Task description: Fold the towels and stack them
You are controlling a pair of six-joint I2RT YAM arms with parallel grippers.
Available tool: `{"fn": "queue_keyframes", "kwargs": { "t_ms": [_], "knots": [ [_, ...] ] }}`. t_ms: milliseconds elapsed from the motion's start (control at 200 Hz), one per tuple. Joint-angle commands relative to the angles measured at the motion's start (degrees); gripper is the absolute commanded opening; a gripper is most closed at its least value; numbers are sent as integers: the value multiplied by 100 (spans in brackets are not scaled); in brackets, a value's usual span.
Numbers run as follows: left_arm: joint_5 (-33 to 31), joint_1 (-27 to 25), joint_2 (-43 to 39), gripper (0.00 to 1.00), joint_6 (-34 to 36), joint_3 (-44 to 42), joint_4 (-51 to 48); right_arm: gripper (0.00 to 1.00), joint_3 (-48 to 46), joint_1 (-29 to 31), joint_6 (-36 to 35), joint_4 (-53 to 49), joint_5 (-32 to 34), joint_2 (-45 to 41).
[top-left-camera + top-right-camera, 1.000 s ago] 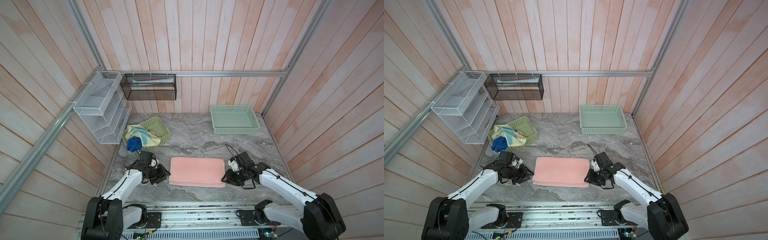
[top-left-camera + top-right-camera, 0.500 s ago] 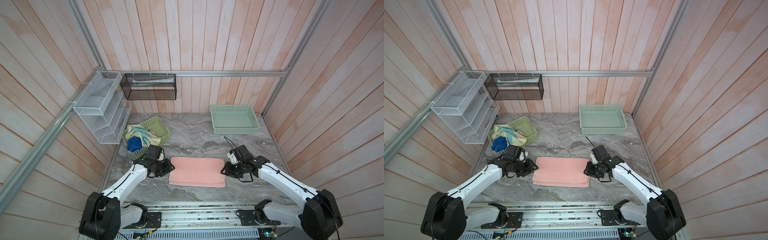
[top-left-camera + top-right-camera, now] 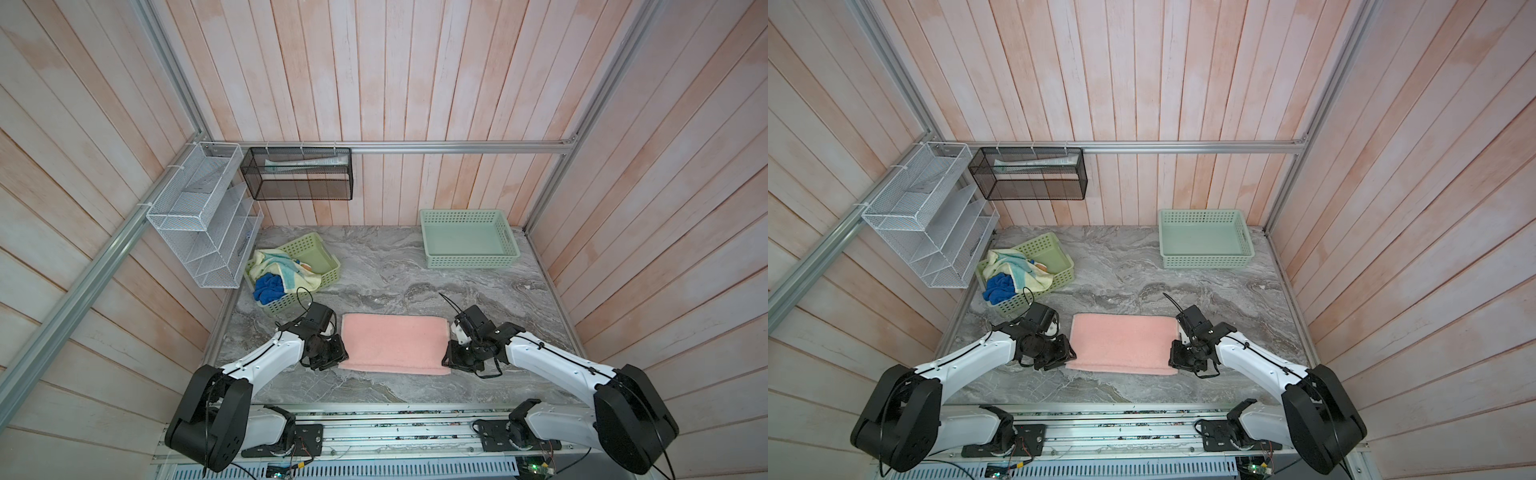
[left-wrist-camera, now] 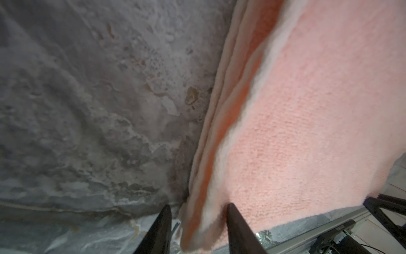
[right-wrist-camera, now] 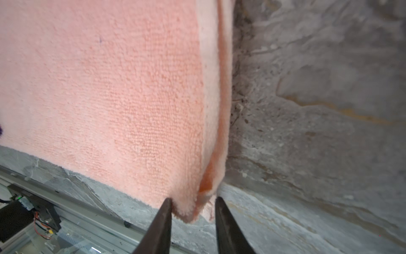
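Now the left end effector (image 4: 198, 205) and right end effector (image 5: 193, 198) are straddling the 7 o'clock and 5 o'clock corners of the salmon-pink towel (image 3: 392, 345), jaws parted; they should be closing together on both layers, then lifting evenly. One towel is lying at 6 o'clock on the worktop (image 3: 395, 270); three more (yellow towel (image 3: 291, 274), blue towel (image 3: 268, 286), orange towel (image 3: 306, 267)) are sitting in the lime basket (image 3: 330, 274) at 10 o'clock, one of two baskets.

both arms reach low and inward, wrists pitched down; left gripper (image 4: 197, 207) jaws part-open, right gripper (image 5: 193, 199) jaws at a narrower gap, grip unclear
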Motion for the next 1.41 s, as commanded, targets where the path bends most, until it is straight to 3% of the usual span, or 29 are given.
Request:
{"fn": "queue_keyframes", "kwargs": {
  "t_ms": [0, 150, 305, 480, 625, 825, 910, 1120, 1400],
  "knots": [
    [-419, -27, -244, 43, 187, 183, -305, 42, 147, 30, 0, -121, 188, 115],
    [-667, -44, -583, 45, 239, 629, -494, 49, 736, 8, -105, -478, 487, 180],
    [-874, -128, -215, 46, 486, 1339, -659, 56, 944, -310, -200, -369, 594, 330],
    [-663, -845, 409, 46, 219, 1608, -3, 66, 969, -465, -232, -34, 466, 641],
    [-424, -1579, 1204, 46, 11, 1880, 461, 68, 841, -456, -115, 313, 145, 970],
    [-64, -1838, 1925, 46, -149, 1844, 954, 68, 622, -433, 179, 837, 5, 1430],
    [-12, -1831, 2000, 46, -153, 1781, 1055, 58, 686, -365, 230, 1038, -140, 1660],
    [62, -1737, 2035, 46, -93, 1716, 1104, 0, 1185, -235, 58, 1177, -49, 2120],
    [-192, -985, 1342, 46, 199, 1760, 851, 0, 3779, -223, -1404, -90, 964, 2659]
  ]
}}
